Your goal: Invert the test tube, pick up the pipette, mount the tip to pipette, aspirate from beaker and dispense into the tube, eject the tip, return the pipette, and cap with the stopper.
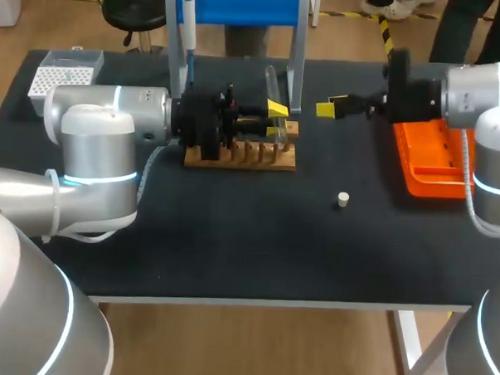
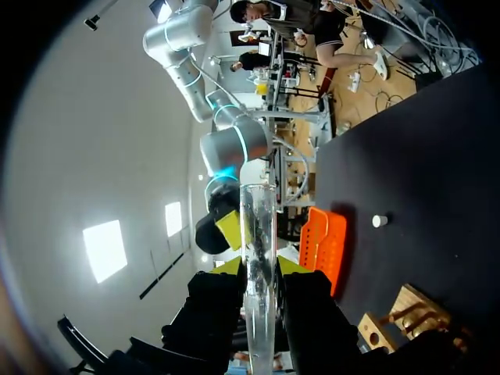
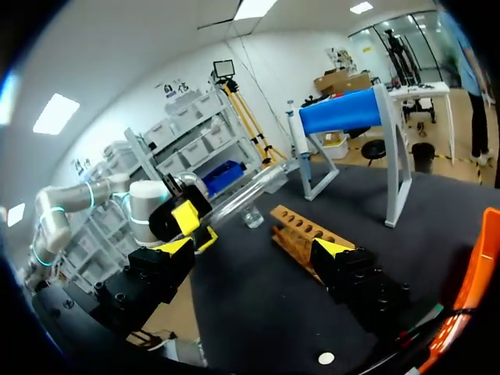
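One clear glass test tube (image 2: 258, 226) clamped in my left gripper (image 2: 258, 266) over slotted wooden rack (image 1: 241, 156); right gripper (image 3: 258, 247) wide, right of rack; stubby white stopper (image 1: 342, 199) front-right of rack.

black table (image 1: 247, 254) | wooden rack (image 1: 244, 160) | orange tray (image 1: 427, 172) | stopper (image 1: 343, 200) | tip box (image 1: 62, 73) | blue stand (image 1: 241, 6)

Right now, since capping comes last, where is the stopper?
Head view: the stopper lies on the table right of centre, between the wooden rack and the orange tray, nearer the front edge.
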`<state>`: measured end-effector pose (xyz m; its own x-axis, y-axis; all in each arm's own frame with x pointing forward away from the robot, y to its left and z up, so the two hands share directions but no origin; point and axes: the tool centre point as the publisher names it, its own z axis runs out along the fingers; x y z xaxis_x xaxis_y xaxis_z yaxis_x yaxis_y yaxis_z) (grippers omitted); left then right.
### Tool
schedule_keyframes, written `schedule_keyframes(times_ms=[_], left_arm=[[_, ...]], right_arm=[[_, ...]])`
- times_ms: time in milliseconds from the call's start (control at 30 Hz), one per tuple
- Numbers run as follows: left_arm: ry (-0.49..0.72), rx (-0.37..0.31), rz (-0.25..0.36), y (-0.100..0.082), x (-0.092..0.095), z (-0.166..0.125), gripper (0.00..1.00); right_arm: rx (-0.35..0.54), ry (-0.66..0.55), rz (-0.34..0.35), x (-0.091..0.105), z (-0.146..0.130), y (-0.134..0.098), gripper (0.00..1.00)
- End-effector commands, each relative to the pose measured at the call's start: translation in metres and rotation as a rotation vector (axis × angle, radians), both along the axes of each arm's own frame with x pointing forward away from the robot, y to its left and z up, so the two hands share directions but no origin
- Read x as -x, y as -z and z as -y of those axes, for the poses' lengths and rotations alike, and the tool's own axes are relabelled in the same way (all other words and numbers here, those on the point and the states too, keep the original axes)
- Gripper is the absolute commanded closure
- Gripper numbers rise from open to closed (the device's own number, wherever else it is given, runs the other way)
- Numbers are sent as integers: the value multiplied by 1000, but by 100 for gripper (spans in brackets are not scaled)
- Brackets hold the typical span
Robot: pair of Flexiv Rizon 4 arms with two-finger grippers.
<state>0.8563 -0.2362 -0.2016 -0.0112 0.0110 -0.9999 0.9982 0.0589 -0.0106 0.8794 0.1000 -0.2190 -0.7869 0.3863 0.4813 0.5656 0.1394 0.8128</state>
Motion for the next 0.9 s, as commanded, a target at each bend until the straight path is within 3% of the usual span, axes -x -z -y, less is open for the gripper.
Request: schedule_keyframes(times_ms=[33, 333, 600, 900], left_arm=[[-3, -1, 2, 0, 0, 1, 100], [-3, -1, 2, 0, 0, 1, 100], [-3, -1, 2, 0, 0, 1, 100], [-3, -1, 2, 0, 0, 1, 100]], right_arm=[[57, 69, 53, 8, -2, 6, 0], [156, 86, 193, 5, -10, 18, 0], [166, 81, 237, -6, -9, 35, 0], [226, 53, 339, -21, -14, 54, 0]])
